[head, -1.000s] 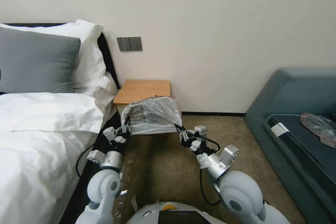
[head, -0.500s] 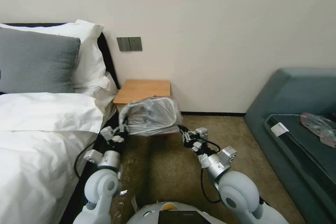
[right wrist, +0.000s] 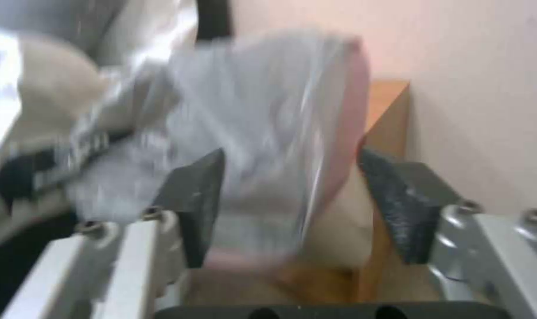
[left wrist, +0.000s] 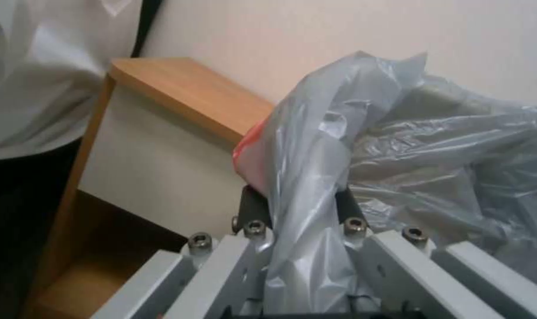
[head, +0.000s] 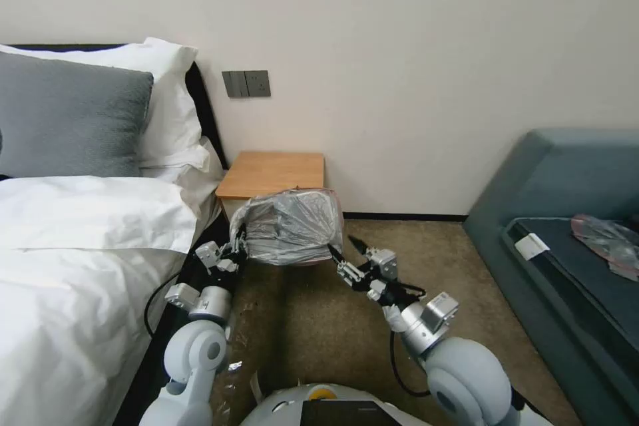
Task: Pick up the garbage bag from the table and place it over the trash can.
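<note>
The garbage bag (head: 291,226) hangs from the left gripper, in front of the counter. The left gripper (left wrist: 295,212) pinches its edge; the right gripper (head: 345,254) is spread, apparently released. Bagging the bin remains.

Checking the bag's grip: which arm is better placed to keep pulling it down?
Left, probably: the left end effector is shut on the garbage bag; the right end effector is open beside it.
</note>
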`<state>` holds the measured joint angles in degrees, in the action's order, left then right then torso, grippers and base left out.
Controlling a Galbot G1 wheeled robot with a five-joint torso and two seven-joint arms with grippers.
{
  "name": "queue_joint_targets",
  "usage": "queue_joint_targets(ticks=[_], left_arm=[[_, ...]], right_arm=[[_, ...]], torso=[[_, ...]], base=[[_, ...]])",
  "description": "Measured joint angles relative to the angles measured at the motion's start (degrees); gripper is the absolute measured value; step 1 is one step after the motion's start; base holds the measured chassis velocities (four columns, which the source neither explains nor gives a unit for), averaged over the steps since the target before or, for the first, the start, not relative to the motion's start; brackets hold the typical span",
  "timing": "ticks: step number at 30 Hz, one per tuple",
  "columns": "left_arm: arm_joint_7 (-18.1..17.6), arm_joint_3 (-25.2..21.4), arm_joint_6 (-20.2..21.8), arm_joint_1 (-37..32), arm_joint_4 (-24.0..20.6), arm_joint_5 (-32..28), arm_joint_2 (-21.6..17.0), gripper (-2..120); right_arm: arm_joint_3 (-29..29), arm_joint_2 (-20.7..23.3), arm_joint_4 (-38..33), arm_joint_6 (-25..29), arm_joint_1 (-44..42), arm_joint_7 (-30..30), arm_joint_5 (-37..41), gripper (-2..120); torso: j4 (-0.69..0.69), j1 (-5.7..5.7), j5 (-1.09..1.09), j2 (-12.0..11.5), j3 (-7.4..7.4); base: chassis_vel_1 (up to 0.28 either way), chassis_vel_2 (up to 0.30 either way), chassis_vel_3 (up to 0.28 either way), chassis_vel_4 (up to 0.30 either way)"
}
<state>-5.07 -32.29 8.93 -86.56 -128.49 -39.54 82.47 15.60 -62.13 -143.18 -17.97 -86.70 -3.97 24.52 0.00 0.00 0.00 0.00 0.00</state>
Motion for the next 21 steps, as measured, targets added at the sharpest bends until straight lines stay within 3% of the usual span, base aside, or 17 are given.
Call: queue_joint_targets(ticks=[8,10,14,21], left_arm=[[1.78,-0.31,-0.35,0.06,0.35,-3.52,-0.23,5],[2.06,-0.59,-0.35,-0.1,0.02,-6.05,-0.25,5],[3.01,-1.01,-0.63,-0.2,-0.18,-10.09,-0.24,5],[3.6,-1.22,-0.69,-0.28,-0.18,-13.63,0.15,5]], right_arm=[[3.09,-3.71,-0.04,2.04,4.12,-3.55,13.69,88],[3.53,-6.03,-0.05,2.95,5.93,-6.34,24.3,99],[1.83,-9.42,0.95,7.64,6.67,-2.96,33.13,100],[0.83,-12.23,5.06,9.22,8.88,0.6,36.36,100]], torso=[[-0.01,0.0,-0.01,0.0,0.0],[0.0,0.0,0.0,0.0,0.0],[-0.01,0.0,-0.02,0.0,0.0],[0.0,0.0,-0.01,0.0,0.0]], base=[[0.0,0.0,0.0,0.0],[0.0,0.0,0.0,0.0],[0.0,0.0,0.0,0.0],[0.0,0.0,0.0,0.0]])
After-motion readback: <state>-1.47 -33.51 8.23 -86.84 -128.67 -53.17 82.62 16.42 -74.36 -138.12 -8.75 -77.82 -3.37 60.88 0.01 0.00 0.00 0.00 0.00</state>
